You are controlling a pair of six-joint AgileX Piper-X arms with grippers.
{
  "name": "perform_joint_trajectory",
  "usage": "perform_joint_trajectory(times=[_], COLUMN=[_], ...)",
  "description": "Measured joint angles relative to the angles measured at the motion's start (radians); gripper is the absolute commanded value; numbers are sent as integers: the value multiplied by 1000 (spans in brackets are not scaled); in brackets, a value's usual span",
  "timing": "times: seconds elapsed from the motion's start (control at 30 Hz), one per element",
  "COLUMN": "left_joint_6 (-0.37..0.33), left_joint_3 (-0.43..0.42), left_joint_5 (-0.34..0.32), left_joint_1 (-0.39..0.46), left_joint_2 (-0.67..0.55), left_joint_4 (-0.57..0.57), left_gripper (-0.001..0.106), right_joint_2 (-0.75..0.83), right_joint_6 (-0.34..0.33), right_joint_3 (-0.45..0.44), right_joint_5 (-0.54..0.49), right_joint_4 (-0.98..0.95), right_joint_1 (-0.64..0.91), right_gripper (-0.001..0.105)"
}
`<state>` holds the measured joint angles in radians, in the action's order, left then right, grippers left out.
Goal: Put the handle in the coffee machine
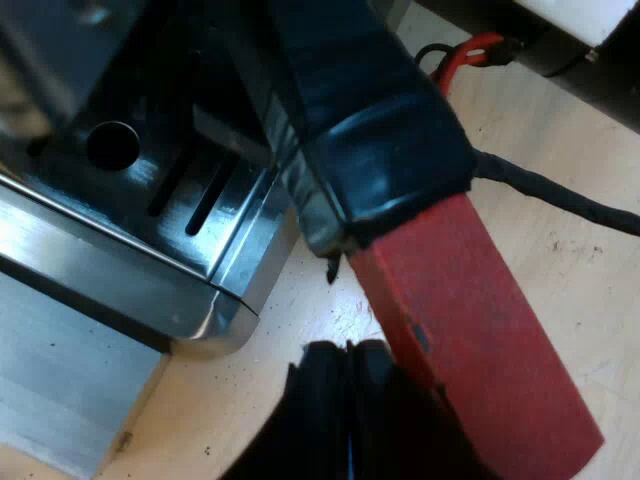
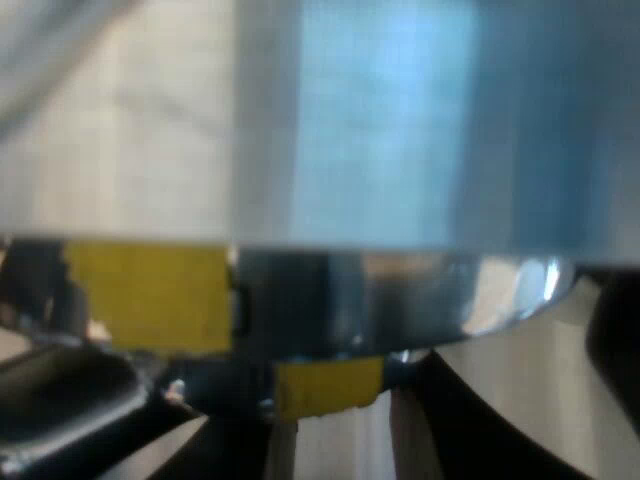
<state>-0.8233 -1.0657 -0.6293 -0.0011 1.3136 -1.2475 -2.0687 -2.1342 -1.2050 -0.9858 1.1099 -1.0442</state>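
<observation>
Left wrist view: a black-taped bar ran slantwise past the corner of the espresso machine, and its red end hung over the pale wooden table. The left gripper sat just beside the red end. Its two black fingers were pressed together with no gap between them, and nothing was held there. Whether they touched the red end could not be told. Next to the bar lay the machine's shallow metal tray, the one container in sight. Its dark, glossy top plate carried a round hole and two long slots. What lay inside the tray beneath that plate could not be made out.

Right wrist view: a broad, shiny metal surface with a bluish sheen and a curved chrome part below it stood very close before the right gripper. Yellow patches showed beside and under the chrome part. Whether this gripper was clamped on the chrome part or free of it could not be told.
</observation>
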Motion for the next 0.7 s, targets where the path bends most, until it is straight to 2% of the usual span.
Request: perform_joint_trajectory(times=[0.1, 0.27, 0.5, 0.67, 0.7], left_joint_6=[-1, -4, -27, -49, -56], left_joint_3=[2, 12, 14, 14, 14], left_joint_5=[-6, -16, -21, -21, -21], left_joint_1=[-2, -5, -8, -9, -9], left_joint_2=[0, 0, 0, 0, -4], left_joint_4=[-1, -1, -1, -1, -1], left_gripper=[0, 0, 0, 0, 0], right_joint_2=[2, 31, 153, 199, 263], right_joint_6=[0, 21, 79, 101, 124], right_joint_3=[-1, 20, 126, 162, 234], right_joint_5=[-32, -20, 44, 57, 78], right_joint_4=[-5, -44, -170, -208, -238], right_joint_1=[-9, -12, -15, -15, -15], right_gripper=[28, 28, 28, 28, 28])
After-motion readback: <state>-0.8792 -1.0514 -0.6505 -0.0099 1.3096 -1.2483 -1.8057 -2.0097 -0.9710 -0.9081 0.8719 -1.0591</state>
